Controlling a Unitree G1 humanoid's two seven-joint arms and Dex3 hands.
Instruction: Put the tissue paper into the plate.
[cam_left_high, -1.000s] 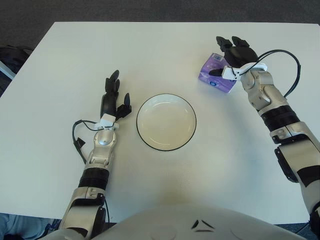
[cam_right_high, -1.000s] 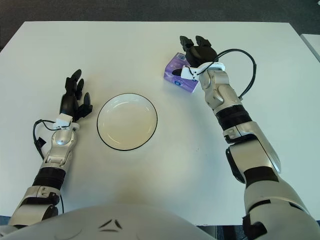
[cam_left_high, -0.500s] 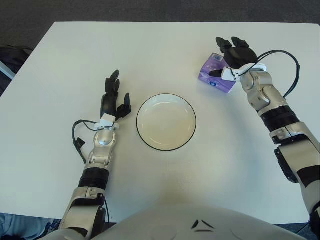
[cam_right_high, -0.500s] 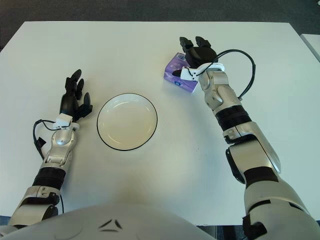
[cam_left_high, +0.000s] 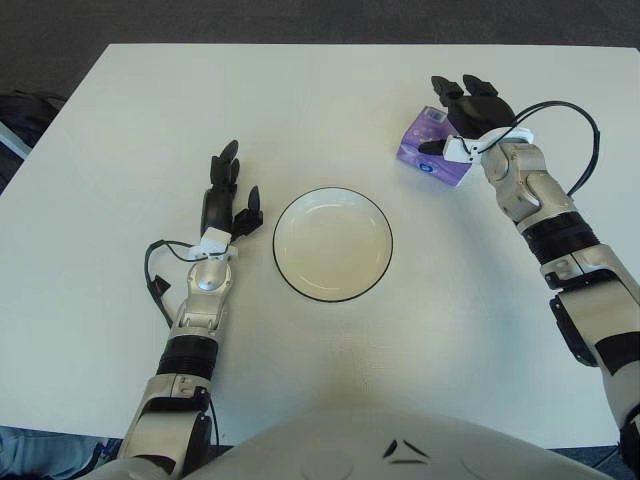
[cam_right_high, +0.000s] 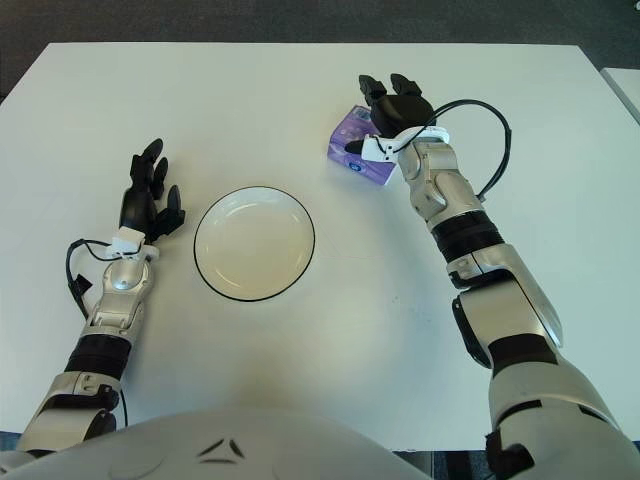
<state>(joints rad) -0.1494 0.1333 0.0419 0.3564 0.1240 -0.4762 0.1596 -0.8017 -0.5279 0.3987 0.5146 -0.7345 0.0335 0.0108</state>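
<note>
One purple tissue pack (cam_left_high: 432, 147) lies on the white bench (cam_left_high: 300, 90), toward its far right corner; its print is too small to read. The right hand (cam_left_high: 468, 115) hovers close by it, fingers spread, not holding it. One empty plate (cam_left_high: 333, 243) sits mid-bench. The left hand (cam_left_high: 225, 200), fingers relaxed, shows left of the plate.

Likely an office or lab: a plain white bench (cam_left_high: 300, 110) stands on dark grey carpet (cam_left_high: 300, 20), seen along the far edge.
</note>
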